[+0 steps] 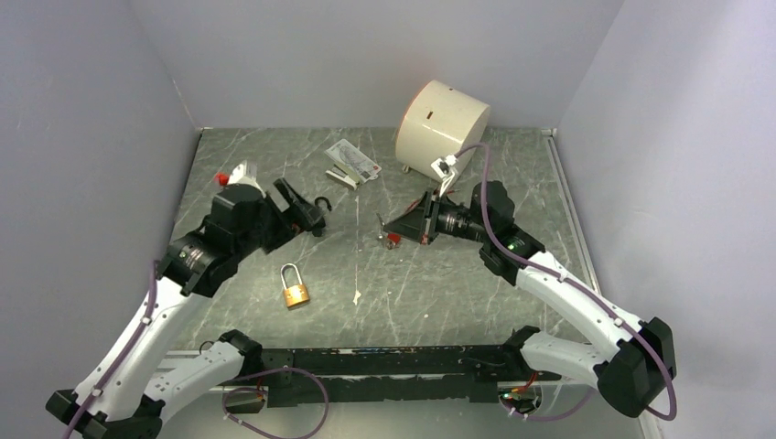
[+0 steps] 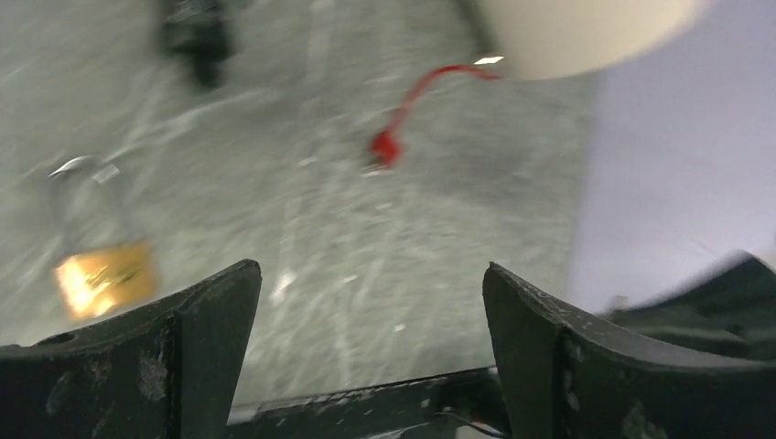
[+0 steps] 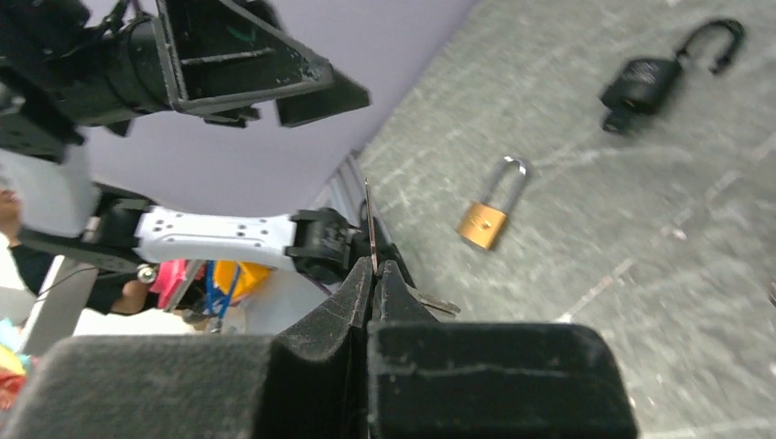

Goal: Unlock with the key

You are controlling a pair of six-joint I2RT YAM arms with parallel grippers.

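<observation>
Overhead, two black-and-white robot arms reach over a grey-green, marble-patterned worktop (image 1: 439, 293) boxed in by plain grey walls. The right end effector (image 3: 371, 274) is clenched on the key (image 3: 369, 219), a thin flat metal blade seen edge-on, standing up from between its matte black, foam-faced fingers. It is held above the middle of the worktop. In the top view a small red tag (image 1: 393, 240) shows just below that end effector.

The brass padlock (image 1: 295, 289) lies flat on the worktop, between the two arms and nearer the left one. Its body is a shiny gold block and its silver shackle is a closed loop. Nothing rests on it or covers it.

The left end effector (image 2: 366, 274) is released, with its two dark, scuffed fingers spread wide and nothing between them. It hangs above the worktop on the left. Near it lies a black padlock (image 3: 641, 84) with a curved black shackle that looks swung open.

Toward the back wall a smooth cream cylinder (image 1: 442, 123) with an orange rim rests on its side. A small flat printed packet (image 1: 352, 165) lies to its left.
</observation>
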